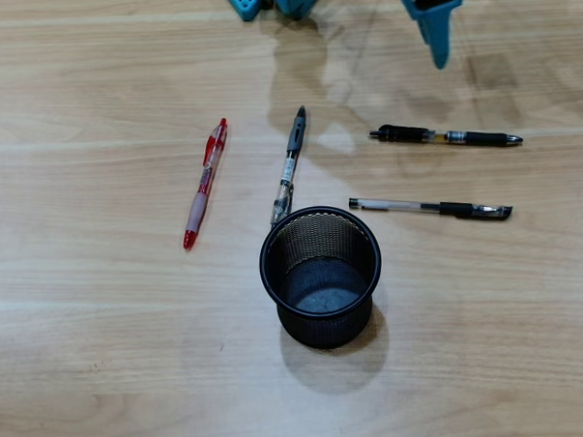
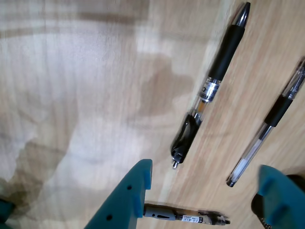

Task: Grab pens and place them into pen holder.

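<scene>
Claw [image 2: 202,188] agape above black pen [image 2: 209,88]

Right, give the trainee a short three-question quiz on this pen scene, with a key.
1. True or false: the round black wire-mesh pen holder already contains a pen.
2. In the overhead view, which pen lies furthest left? A) the red pen with a pale middle B) the black pen with an amber band C) the clear pen with a black cap
3. In the wrist view, is the teal hand open or shut?

Key: 1. False, it is empty. 2. A. 3. Open, holding nothing; its fingers stand wide apart above the wooden table.
</scene>
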